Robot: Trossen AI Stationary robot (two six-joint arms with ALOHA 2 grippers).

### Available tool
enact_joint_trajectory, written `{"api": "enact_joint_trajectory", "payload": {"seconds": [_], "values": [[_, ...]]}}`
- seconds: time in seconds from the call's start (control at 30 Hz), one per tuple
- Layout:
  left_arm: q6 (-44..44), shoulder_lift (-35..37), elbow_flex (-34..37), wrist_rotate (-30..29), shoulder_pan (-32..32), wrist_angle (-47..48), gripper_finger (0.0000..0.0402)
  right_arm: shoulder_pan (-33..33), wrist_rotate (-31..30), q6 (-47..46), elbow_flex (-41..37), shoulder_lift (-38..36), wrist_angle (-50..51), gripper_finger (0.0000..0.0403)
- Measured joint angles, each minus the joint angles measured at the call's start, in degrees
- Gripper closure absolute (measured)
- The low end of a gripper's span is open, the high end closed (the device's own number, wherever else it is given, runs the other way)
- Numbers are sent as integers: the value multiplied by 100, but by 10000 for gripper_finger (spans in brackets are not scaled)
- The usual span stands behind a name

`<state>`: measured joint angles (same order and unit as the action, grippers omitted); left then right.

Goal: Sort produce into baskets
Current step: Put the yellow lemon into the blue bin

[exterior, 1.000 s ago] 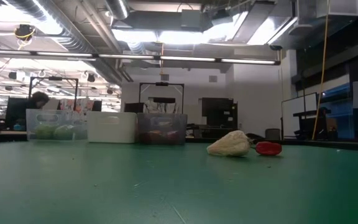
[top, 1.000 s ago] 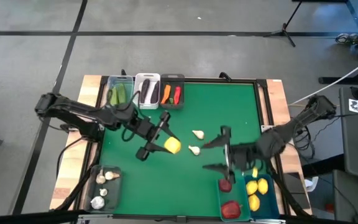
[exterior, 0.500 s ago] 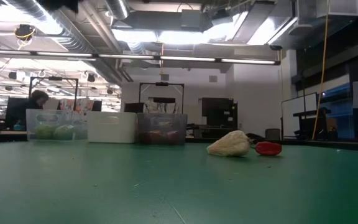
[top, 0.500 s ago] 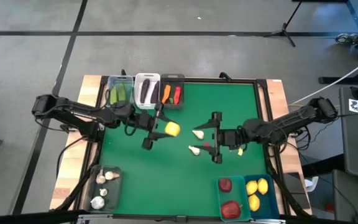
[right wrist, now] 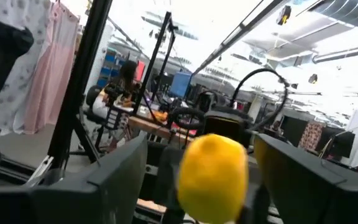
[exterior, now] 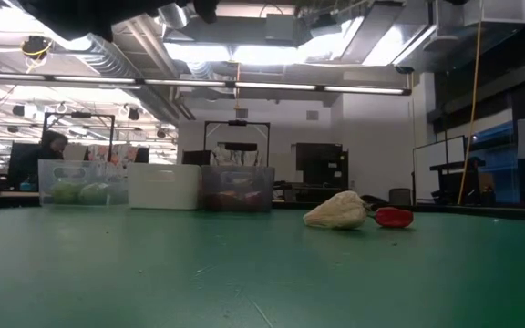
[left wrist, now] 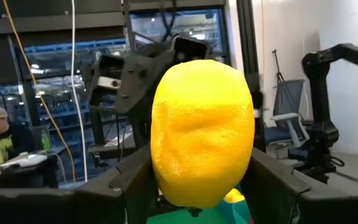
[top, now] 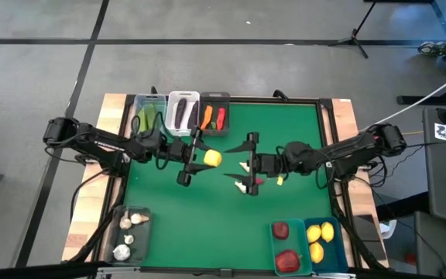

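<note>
Lemon (left wrist: 202, 130) pincer-held, garlic (exterior: 336, 210) perhaps behind

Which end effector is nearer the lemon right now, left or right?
Left. The left end effector is shut on the lemon, above the mat. The right end effector faces it, open, a short gap away.

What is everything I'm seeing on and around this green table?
Baskets: six; three along the far edge, one near left, two teal near right.
Cucumbers: green, clear basket.
Eggplants: purple, white basket.
Carrot and chili: one each, dark basket.
Garlic: two white bulbs loose mid-table; several in the near-left basket.
Red fruits: two, teal basket.
Lemons: three in the teal basket, one held.
People: more than one, around the room.
Left gripper: holds the lemon.
Right gripper: open, facing it.
</note>
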<state>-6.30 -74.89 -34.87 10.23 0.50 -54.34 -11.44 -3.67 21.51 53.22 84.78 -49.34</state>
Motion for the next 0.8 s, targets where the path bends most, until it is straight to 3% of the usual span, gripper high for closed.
{"api": "enact_joint_trajectory", "payload": {"seconds": [0.23, 0.8], "values": [[-10, -7, 0, -9, -1, 54, 196, -13, -124, -172, 372, 149, 487, 107], [-23, -25, 0, -44, -1, 95, 196, 74, -444, -314, 568, 343, 583, 106]]}}
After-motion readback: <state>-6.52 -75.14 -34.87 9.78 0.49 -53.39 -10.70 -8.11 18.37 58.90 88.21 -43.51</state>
